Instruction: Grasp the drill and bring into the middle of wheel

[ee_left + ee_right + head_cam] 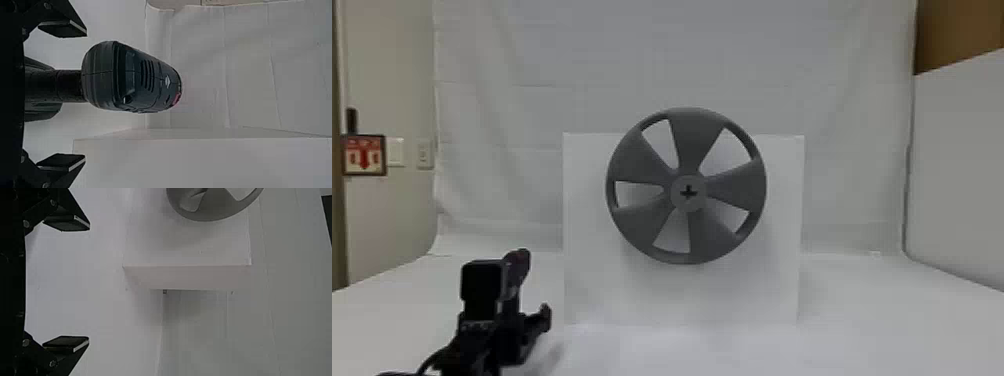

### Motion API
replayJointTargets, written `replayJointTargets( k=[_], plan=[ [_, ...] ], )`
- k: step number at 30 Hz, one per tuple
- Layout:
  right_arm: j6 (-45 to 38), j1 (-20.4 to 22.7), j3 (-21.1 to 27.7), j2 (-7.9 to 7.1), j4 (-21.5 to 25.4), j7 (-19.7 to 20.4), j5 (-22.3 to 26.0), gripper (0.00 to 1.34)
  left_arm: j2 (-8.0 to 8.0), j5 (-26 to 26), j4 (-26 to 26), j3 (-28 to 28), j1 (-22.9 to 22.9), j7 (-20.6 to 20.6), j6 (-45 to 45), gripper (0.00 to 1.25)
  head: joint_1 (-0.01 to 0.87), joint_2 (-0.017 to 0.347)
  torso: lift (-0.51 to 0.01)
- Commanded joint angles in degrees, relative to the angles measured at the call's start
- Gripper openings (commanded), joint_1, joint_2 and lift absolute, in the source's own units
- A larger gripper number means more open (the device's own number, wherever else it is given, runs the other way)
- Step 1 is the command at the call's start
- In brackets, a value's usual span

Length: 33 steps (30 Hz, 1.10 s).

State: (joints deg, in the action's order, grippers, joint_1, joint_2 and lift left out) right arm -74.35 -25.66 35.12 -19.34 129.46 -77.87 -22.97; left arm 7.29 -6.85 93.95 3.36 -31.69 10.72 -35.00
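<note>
At the lower left of the head view is my left gripper (pixel 507 330), with the dark drill (pixel 518 265) rising just beyond it. In the left wrist view the left gripper (pixel 85 95) is open, its fingers wide apart. The black drill (pixel 137 78) lies between them, its handle running toward the palm; neither fingertip touches it. A grey five-spoked wheel (pixel 688 120) with a cross-shaped mark at its hub is upright, right of the left gripper. My right gripper (pixel 89 284) stands open with nothing between its fingers, and part of the wheel (pixel 219 207) appears beyond it.
Behind the wheel stands a white box-like block (pixel 592 280) on the white table (pixel 872 325). A white cloth (pixel 497 125) hangs at the back, and a pale panel (pixel 962 175) borders the right side.
</note>
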Motion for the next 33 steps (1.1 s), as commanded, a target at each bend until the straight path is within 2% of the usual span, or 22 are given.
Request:
replayJointTargets(
  k=[1, 5, 7, 9, 11, 13, 18, 27, 31, 33],
  plan=[
    [-0.01, 0.0, -0.14, 0.09, 0.0, -0.45, -0.06, 1.07, 0.0, 0.0, -0.34, -0.11, -0.13, 0.0, 0.1, 1.08, 0.054, 0.031, -0.403],
    [-0.01, 0.0, -0.23, 0.09, -0.09, -0.45, -0.15, 1.07, 0.0, 0.0, -0.52, -0.28, -0.13, 0.0, 0.19, 1.06, 0.054, 0.031, -0.403],
    [-0.01, 0.0, -0.23, 0.09, -0.09, -0.45, -0.15, 1.07, 0.0, 0.0, -0.61, -0.37, -0.13, 0.0, 0.19, 1.0, 0.054, 0.031, -0.403],
    [-0.01, 0.0, -0.32, 0.09, -0.09, -0.45, -0.24, 1.07, 0.0, -0.44, -0.69, -0.46, -0.22, 0.0, 0.19, 0.89, 0.054, 0.031, -0.403],
    [-0.01, 0.0, -0.41, 0.09, -0.09, -0.45, -0.15, 1.07, 0.0, -0.88, -0.87, -0.55, -0.22, 0.0, 0.19, 0.7, 0.054, 0.031, -0.403],
    [-0.01, 0.0, -0.5, 0.09, -0.09, -0.45, -0.24, 1.07, 0.0, -1.06, -1.05, -0.72, -0.22, 0.0, 0.19, 0.58, 0.054, 0.031, -0.403],
    [-0.01, 0.0, -0.58, 0.09, -0.09, -0.45, -0.24, 1.07, 0.0, -1.76, -1.57, -0.72, -0.31, 0.0, 0.1, 0.54, 0.054, 0.031, -0.403],
    [-0.01, 0.0, -0.76, 0.09, -0.09, -0.45, -0.24, 1.07, 0.0, -2.11, -2.19, -0.72, -0.39, 0.0, -0.51, 0.3, 0.054, 0.031, -0.403],
    [-0.01, 0.0, -0.76, 0.09, -0.17, -0.45, -0.32, 1.07, 0.0, -0.79, -2.19, -0.37, 0.31, 0.62, 1.77, 0.1, 0.054, 0.031, -0.403],
    [-0.01, 0.18, -0.67, 0.09, -0.17, -0.45, -0.41, 1.07, 0.0, -0.27, -2.19, 0.07, 0.75, 1.58, 2.92, 0.07, 0.054, 0.031, -0.403]
  ],
)
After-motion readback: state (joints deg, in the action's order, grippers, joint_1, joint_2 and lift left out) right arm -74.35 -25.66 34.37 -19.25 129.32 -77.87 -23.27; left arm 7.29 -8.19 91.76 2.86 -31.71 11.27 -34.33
